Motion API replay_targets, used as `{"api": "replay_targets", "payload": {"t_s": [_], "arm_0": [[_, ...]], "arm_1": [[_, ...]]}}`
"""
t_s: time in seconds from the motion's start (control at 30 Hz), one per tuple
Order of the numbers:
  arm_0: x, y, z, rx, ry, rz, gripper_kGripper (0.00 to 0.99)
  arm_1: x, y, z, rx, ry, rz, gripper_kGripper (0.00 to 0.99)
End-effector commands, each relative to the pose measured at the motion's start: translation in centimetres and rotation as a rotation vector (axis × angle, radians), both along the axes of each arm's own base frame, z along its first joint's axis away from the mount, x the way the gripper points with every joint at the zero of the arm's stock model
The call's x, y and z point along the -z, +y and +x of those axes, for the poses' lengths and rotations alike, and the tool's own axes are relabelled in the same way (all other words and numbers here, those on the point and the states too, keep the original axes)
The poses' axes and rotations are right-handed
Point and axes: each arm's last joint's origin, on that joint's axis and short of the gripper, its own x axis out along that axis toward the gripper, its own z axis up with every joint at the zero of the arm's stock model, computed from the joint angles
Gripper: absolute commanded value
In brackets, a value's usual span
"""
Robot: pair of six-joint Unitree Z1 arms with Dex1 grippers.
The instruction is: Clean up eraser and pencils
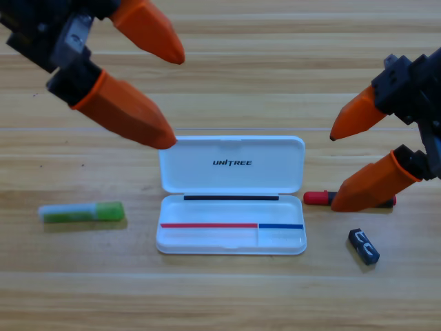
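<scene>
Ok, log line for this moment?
left gripper open, waiting | right gripper open over black pencil | green pencil, eraser outside open case

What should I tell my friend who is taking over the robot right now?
Left gripper: open, empty, hanging above the table at the upper left, near the case lid.
Right gripper: open, empty, at the right; its lower jaw covers part of the black pencil.
Green pencil: flat on the table, left of the white case.
Black pencil: on the table right of the case, red end pointing at it.
Eraser: on the table, lower right.
Case: open, lid up.
Done: nothing put away yet.
Left: both pencils and the eraser go in.
</scene>
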Motion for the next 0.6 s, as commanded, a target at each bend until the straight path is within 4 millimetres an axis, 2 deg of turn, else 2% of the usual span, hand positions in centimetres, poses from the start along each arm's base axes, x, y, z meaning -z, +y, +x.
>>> {"api": "replay_targets", "payload": {"t_s": [0.03, 0.17, 0.3, 0.47, 0.6], "arm_0": [[2.3, -2.0, 0.3, 0.013, 0.013, 0.1, 0.925], [2.7, -2.2, 0.3, 0.007, 0.006, 0.123, 0.933], [3.3, -2.6, 0.7, 0.002, 0.006, 0.15, 0.939], [3.8, -2.6, 0.9, 0.0, -0.004, 0.174, 0.943], [3.8, -2.3, 1.3, -0.025, -0.083, 0.256, 0.95]], "arm_1": [[1.4, 1.3, 0.0, -0.02, 0.017, -0.032, 0.977], [1.0, 0.7, -0.5, -0.009, 0.004, -0.032, 0.977], [0.7, -1.1, -1.3, 0.075, -0.049, -0.073, 0.979], [1.4, -2.7, -2.0, 0.207, -0.045, -0.159, 0.98], [2.3, -2.8, -2.0, 0.249, 0.004, -0.218, 0.979]]}}
